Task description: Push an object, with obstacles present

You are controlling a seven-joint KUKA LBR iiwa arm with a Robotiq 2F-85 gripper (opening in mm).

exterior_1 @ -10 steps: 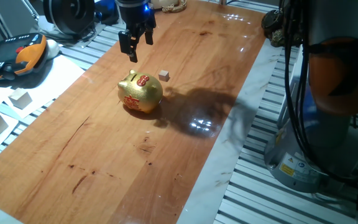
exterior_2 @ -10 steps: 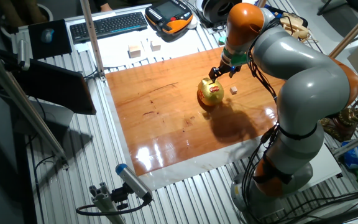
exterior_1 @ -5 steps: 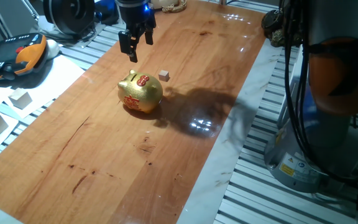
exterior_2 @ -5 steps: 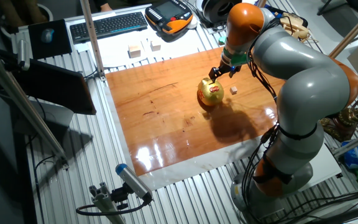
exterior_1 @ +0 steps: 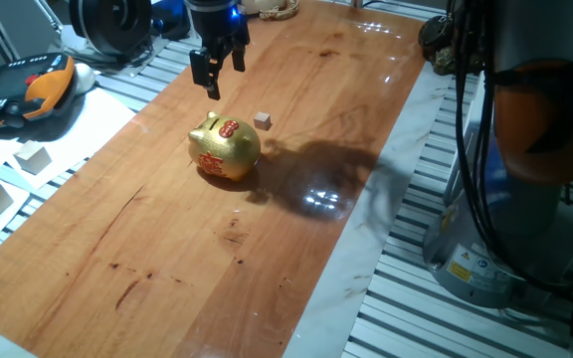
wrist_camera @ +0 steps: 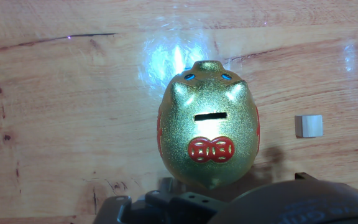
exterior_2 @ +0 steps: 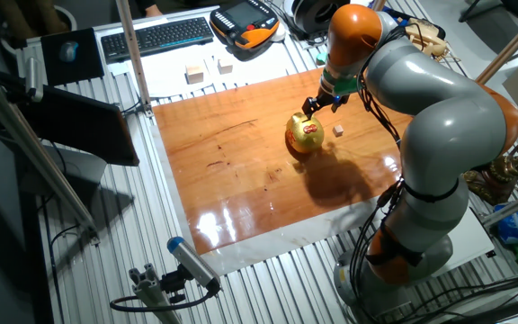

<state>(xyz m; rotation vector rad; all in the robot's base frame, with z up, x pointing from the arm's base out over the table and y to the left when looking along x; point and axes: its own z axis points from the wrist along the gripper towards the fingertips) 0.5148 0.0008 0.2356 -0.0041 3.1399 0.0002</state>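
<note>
Claw (exterior_1: 213,77) hovers near tiny cube (exterior_1: 262,120), not touching.

Gold pig (exterior_1: 225,150) sits beside cube (exterior_1: 262,120).

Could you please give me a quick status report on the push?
End effector raised above the table, holding nothing. Tiny tan wooden cube untouched on the wooden tabletop. Shiny gold piggy bank sits close beside the cube, apart from it.
</note>
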